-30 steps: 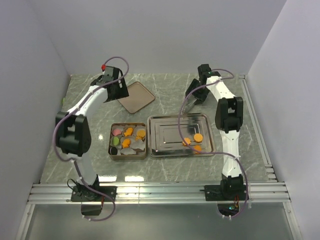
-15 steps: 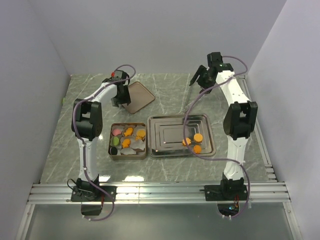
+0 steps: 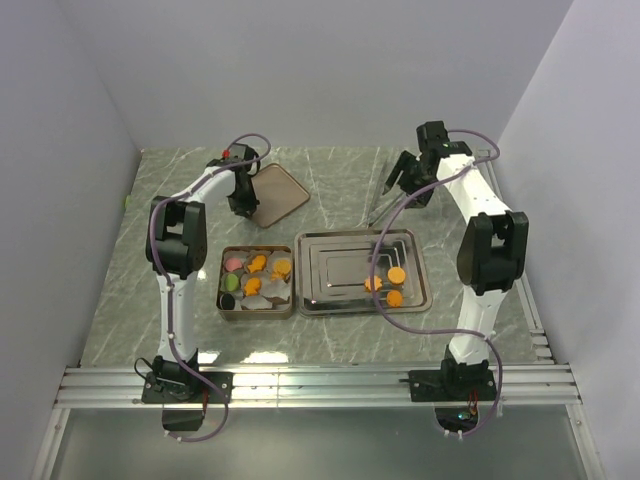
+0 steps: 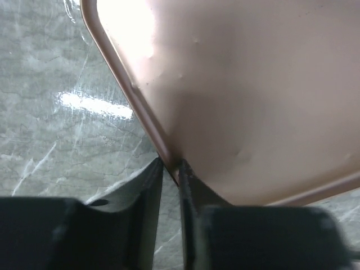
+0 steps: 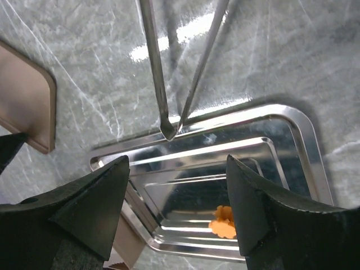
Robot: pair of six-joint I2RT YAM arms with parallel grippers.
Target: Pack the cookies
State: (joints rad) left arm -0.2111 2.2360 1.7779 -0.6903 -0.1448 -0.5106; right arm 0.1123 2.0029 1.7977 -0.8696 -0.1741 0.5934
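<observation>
The left gripper [image 4: 170,166] is pinched almost shut on the rim of the brown tin lid [image 4: 253,101], with the lid's thin edge standing in the narrow slit between its two dark fingers. From above, this gripper [image 3: 240,199] sits at the left edge of the lid [image 3: 275,192], which is toward the back of the grey-green marbled table [image 3: 150,290], just left of centre. The right gripper [image 5: 177,167] is spread wide and has nothing between its fingers. From above it [image 3: 402,186] hangs over the far right of the table, beyond the steel tray [image 3: 335,265]. Just past its fingers is a slim metal tool [image 5: 153,67], showing as two thin bars that meet in a point at the tray's far rim [image 5: 304,121]. I cannot tell whether it lies flat or leans. The cookies are in two places. Most sit in the small brown tin [image 3: 219,270] near the middle of the table, just left of the tray. There the cookies [image 3: 257,266] are mostly orange, with a pink, a green and a dark one along the left side, among white paper cups [image 3: 268,300]. A few more orange ones [image 3: 388,282] lie on the right part of the tray, and one of them [image 5: 224,220] is visible to the right wrist camera.
</observation>
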